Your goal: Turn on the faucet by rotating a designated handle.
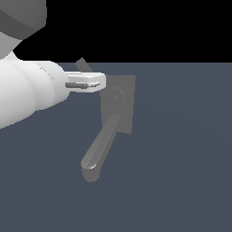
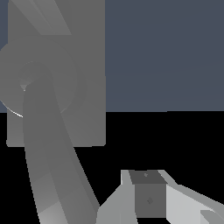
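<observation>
The matte grey faucet (image 1: 118, 106) stood mid-floor: flat rectangular plate, thick rounded spout (tip downturned), thin squared handle (image 1: 83, 65) behind the white claw (image 1: 97, 84), whose spread I couldn't tell.

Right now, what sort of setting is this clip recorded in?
Likely a bare simulated test scene, not a real kitchen or bathroom: a matte grey faucet stands alone on a flat slate-blue floor against a featureless black background.
</observation>
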`<state>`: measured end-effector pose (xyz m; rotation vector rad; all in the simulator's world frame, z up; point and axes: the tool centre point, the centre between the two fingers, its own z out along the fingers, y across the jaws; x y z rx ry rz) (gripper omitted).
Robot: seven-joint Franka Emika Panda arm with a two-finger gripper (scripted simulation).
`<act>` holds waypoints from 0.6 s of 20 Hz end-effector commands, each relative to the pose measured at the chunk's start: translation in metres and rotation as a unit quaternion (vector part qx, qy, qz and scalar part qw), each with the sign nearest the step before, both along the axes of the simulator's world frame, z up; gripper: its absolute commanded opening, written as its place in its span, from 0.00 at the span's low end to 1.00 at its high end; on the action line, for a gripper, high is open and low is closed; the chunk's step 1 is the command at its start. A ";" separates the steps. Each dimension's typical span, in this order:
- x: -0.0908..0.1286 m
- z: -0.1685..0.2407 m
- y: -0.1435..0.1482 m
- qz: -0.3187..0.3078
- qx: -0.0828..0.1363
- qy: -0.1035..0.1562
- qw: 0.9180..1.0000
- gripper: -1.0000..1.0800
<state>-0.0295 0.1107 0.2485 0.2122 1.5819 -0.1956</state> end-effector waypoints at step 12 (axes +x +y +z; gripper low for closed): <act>-0.005 0.038 -0.031 0.000 0.000 -0.010 1.000 0.00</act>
